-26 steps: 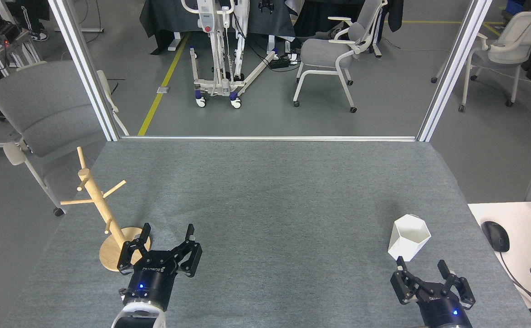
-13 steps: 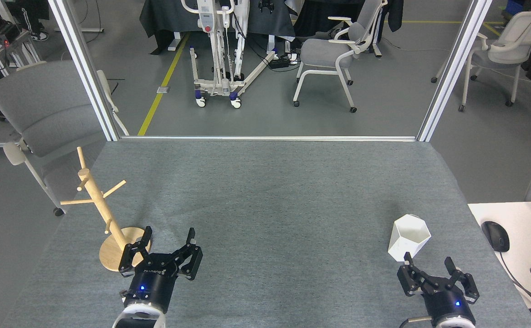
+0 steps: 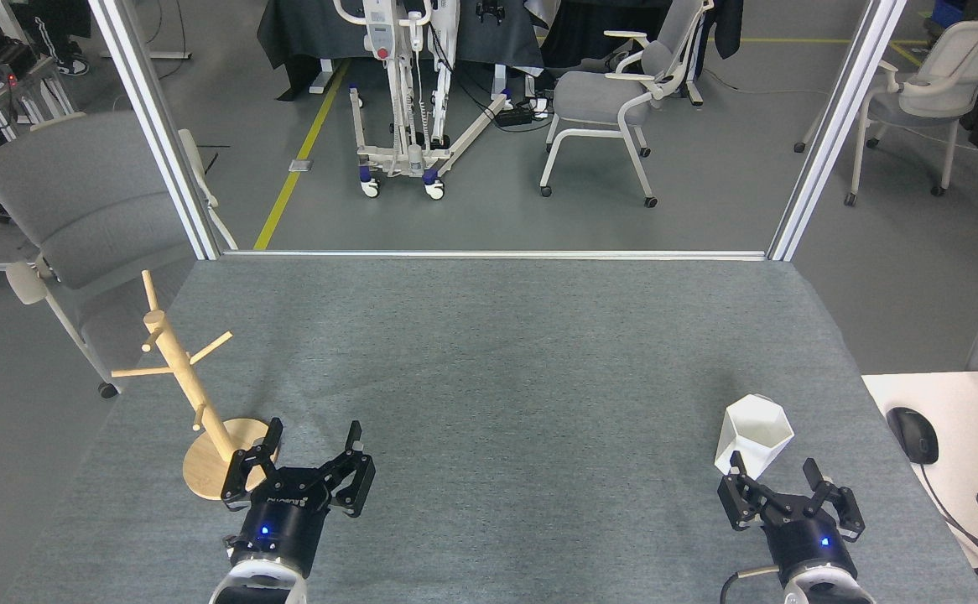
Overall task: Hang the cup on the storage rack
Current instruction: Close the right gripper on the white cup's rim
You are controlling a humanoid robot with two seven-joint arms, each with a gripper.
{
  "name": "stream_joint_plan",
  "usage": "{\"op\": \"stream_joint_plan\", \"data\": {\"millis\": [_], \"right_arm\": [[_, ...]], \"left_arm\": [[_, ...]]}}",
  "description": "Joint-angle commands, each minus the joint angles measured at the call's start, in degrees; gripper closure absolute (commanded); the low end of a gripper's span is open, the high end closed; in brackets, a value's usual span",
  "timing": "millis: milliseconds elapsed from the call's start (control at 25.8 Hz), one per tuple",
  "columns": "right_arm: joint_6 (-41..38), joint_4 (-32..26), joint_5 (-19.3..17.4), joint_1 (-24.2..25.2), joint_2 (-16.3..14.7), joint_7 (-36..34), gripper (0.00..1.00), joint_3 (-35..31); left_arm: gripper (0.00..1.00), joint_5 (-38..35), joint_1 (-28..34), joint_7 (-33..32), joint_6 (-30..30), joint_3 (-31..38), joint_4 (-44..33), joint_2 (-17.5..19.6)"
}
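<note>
Since the earlier frames your right end effector (image 3: 776, 475) has shifted a little left and nearer the cup (image 3: 752, 437), with its left fingertip now overlapping the cup's near lower edge in this view; your left end effector (image 3: 313, 438) has hardly moved, settling slightly toward the near edge.

Your right arm comes up from the near right corner, wrist pointing away from you, fingers spread with nothing between them, a blue light glowing on the wrist body. The cup stands upright on the grey table (image 3: 489, 352) at the right, opening up, just beyond that end effector; whether the fingertip actually touches it you cannot tell.

Your left arm rises from the near left, tilted slightly right, fingers spread and empty, also with a blue light. White lettering runs across its black body, but it is too small to read with certainty. Its left finger lies just beside the round base of the storage rack (image 3: 187, 382), which stands upright at the table's left edge, pegs bare.

A black mouse (image 3: 912, 434) sits on the white desk (image 3: 959, 411) at far right.
</note>
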Motion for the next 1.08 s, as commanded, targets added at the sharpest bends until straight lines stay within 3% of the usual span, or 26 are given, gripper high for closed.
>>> {"op": "stream_joint_plan", "data": {"millis": [0, 1045], "right_arm": [[1.3, 1.5, 0.0, -1.0, -0.1, -0.3, 0.01, 1.2], [2.2, 8.1, 0.7, -6.5, -1.0, -0.9, 0.01, 1.3]], "left_arm": [[0.01, 0.0, 0.0, -0.1, 0.0, 0.0, 0.0, 0.0], [0.01, -0.1, 0.0, 0.0, 0.3, -1.6, 0.9, -0.4]]}}
